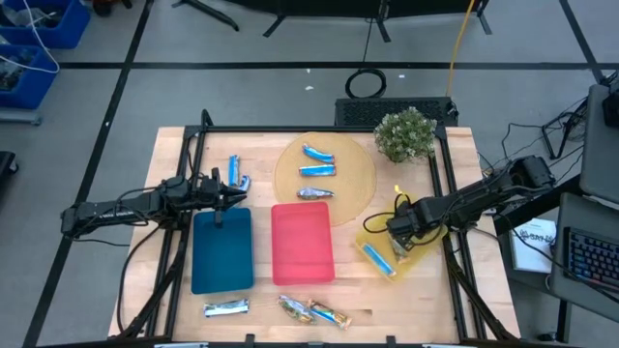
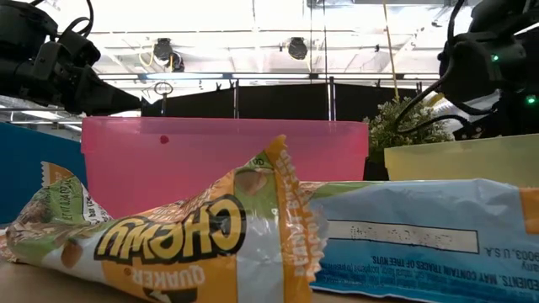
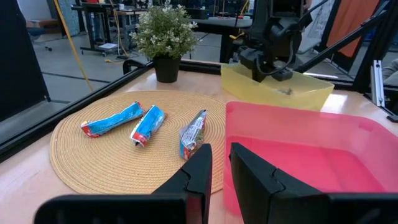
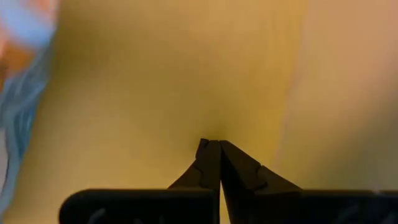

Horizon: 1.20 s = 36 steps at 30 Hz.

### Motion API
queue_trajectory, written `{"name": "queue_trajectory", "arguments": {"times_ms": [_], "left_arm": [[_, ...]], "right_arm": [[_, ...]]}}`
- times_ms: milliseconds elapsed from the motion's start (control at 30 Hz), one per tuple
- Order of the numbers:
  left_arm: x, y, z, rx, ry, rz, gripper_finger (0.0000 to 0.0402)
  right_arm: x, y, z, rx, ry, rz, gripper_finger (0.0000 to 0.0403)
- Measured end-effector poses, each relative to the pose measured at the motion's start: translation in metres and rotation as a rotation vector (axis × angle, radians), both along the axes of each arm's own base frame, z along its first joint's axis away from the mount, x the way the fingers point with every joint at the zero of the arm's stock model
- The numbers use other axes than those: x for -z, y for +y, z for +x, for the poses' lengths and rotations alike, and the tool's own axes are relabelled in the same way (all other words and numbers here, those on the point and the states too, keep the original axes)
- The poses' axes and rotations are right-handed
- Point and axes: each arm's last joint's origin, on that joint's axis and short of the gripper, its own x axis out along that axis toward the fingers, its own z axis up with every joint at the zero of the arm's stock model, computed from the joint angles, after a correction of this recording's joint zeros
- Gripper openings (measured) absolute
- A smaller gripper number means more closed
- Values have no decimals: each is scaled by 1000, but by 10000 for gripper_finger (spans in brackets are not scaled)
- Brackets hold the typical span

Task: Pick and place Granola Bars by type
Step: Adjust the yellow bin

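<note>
Wooden tabletop fills the overhead view, holding a blue tray point(image 1: 221, 249), a red tray point(image 1: 303, 243) and a yellow tray point(image 1: 401, 253) in a row, with a woven round mat point(image 1: 353, 174) and a small potted plant point(image 1: 404, 133) behind them. The granola bars point(image 1: 317, 170) are scattered: three on the mat, two blue ones beside the blue tray's far edge, three along the near edge, two in the yellow tray. The left gripper point(image 1: 235, 196) hangs over the blue tray's far edge, just beside the pair of blue bars, and the left arm is clearly nearer to those; they lie with their long axes running away from the front edge. The right gripper point(image 1: 396, 228) sits over the yellow tray.

From table height, crinkled foil wrappers fill the foreground, with translucent pink plastic behind.

Left wrist view: the left gripper's fingers point(image 3: 200, 171) stand slightly parted with nothing between them, facing the silver bar on the mat.

Right wrist view: the right gripper's jaws are clenched, empty, above smooth yellow plastic
</note>
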Motion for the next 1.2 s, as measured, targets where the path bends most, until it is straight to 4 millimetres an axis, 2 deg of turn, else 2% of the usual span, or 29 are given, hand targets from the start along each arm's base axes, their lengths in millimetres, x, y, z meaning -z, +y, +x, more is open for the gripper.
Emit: {"name": "queue_trajectory", "arguments": {"times_ms": [133, 500, 633, 800, 1000, 1100, 1200], "left_arm": [[0, 0, 0, 0, 0, 0, 63], [0, 0, 0, 0, 0, 0, 63], [0, 0, 0, 0, 0, 0, 63], [0, 0, 0, 0, 0, 0, 63], [0, 0, 0, 0, 0, 0, 63], [0, 0, 0, 0, 0, 0, 63], [0, 0, 0, 0, 0, 0, 63]], "right_arm": [[-1, 1, 5, -26, -34, 5, 0], [-14, 8, 31, -265, -190, 88, 0], [-14, 12, 36, -328, -235, 196, 0], [-14, 18, 34, -354, -220, 297, 0], [-16, 19, 34, -343, -249, 288, 2], [-24, 20, 40, -339, -341, 292, 16], [-47, 24, 49, -351, -459, 283, 34]]}}
